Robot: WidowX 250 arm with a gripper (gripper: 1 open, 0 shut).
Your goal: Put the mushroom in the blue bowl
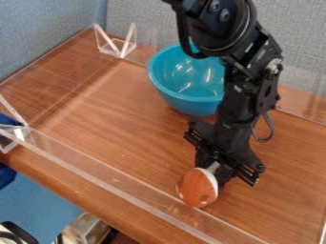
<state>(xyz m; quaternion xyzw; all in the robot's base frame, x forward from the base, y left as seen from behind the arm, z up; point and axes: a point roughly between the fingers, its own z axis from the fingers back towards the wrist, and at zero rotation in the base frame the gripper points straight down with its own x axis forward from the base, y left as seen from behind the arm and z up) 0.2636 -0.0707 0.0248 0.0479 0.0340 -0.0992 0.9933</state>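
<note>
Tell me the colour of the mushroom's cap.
Orange-brown; the mushroom shows in the camera view, by the gripper.

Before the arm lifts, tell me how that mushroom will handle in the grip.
The mushroom looks small and light, so it should lift easily. Its rounded glossy cap may slip or swivel, since the gripper seems shut on its narrow stem end. If dropped, it would probably roll on the smooth table.
</note>
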